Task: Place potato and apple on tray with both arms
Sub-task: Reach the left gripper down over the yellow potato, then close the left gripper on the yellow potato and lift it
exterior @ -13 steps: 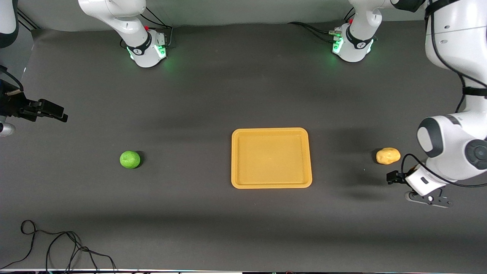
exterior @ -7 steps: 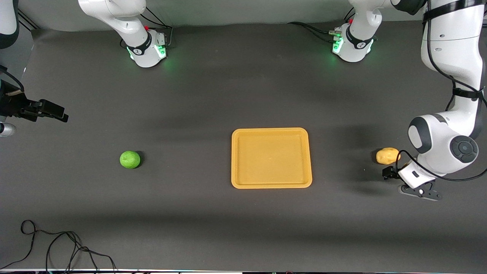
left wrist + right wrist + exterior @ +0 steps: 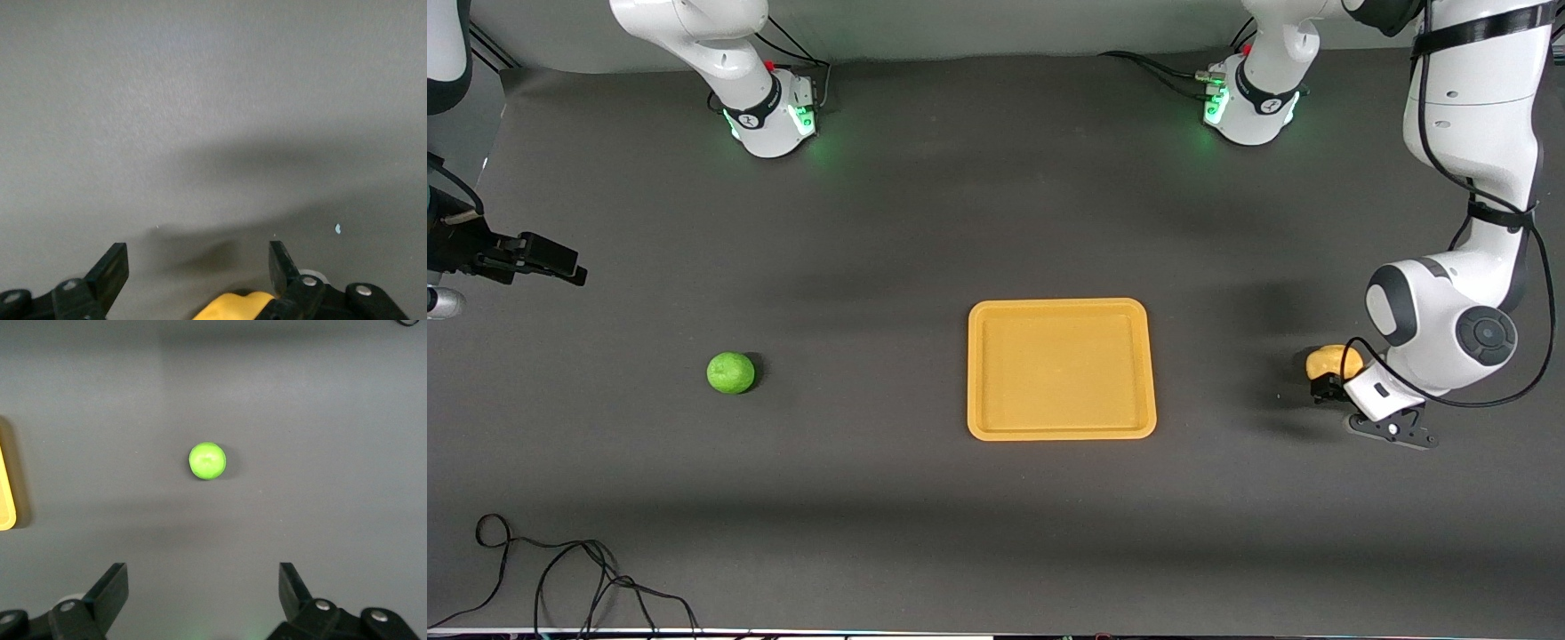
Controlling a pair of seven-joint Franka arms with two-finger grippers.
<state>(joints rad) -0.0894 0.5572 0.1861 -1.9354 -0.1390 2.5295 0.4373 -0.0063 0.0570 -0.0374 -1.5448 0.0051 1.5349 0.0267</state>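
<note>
The yellow-tan potato (image 3: 1328,357) lies on the dark table toward the left arm's end, partly covered by my left gripper (image 3: 1325,389). That gripper is open and low over it. In the left wrist view the potato (image 3: 237,307) shows between the bases of the open gripper (image 3: 198,267), close to one finger (image 3: 283,265). The green apple (image 3: 731,372) lies toward the right arm's end. My right gripper (image 3: 560,264) is open, empty and high over that end of the table. Its wrist view shows the apple (image 3: 207,461) ahead of the open gripper (image 3: 203,587). The orange-yellow tray (image 3: 975,369) lies empty between the two fruits.
The tray's rim (image 3: 5,501) shows at the edge of the right wrist view. A loose black cable (image 3: 560,578) lies near the table's front corner at the right arm's end. The two green-lit bases (image 3: 769,116) stand along the back.
My left arm has swung in and lowered its open gripper onto the potato, which it now partly covers. The right arm, apple and tray have not moved.
</note>
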